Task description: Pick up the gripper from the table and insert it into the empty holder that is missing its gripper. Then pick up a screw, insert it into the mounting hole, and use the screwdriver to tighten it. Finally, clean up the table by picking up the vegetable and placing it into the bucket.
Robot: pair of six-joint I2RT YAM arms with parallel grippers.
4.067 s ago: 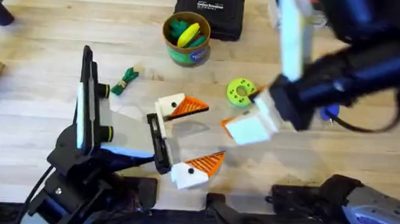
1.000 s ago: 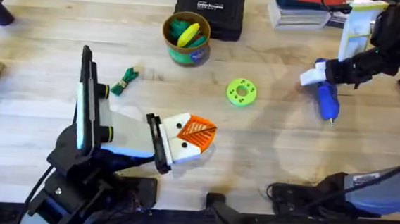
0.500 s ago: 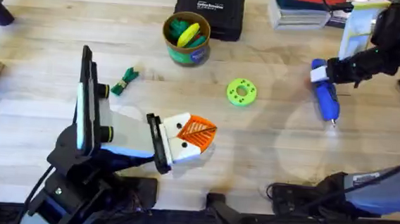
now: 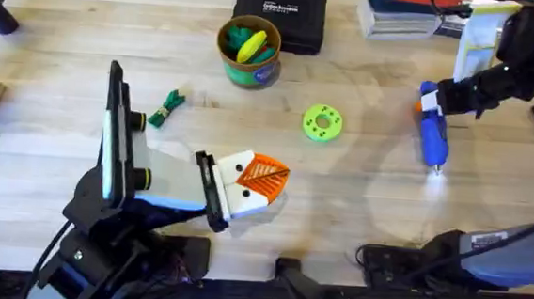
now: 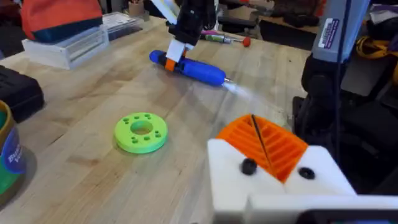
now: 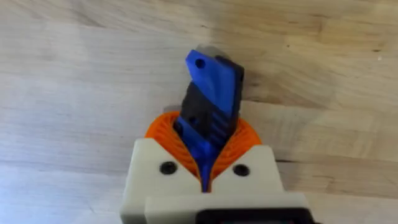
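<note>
Overhead view, left to right: leafy green vegetable [image 4: 166, 107] lies loose on pale plank table [image 4: 77, 42], uncollected; bucket [image 4: 249, 52] behind, yellow-green rim, already holding toys. Left gripper [image 4: 255, 182] rests at centre, ribbed orange fingers pressed together, empty. Right gripper [image 4: 431, 97] clamps blue screwdriver [image 4: 432, 131] near butt end, silver tip toward table — likely readying for tightening.

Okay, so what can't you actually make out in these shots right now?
- Screwdriver: in the right wrist view, its tip end is hidden behind the right gripper clamped on it.
- Bucket: cut off by the left wrist view's edge.
- Black case: overhead, label too small to read.
- Loose screws: too small to pick out on the table.
</note>
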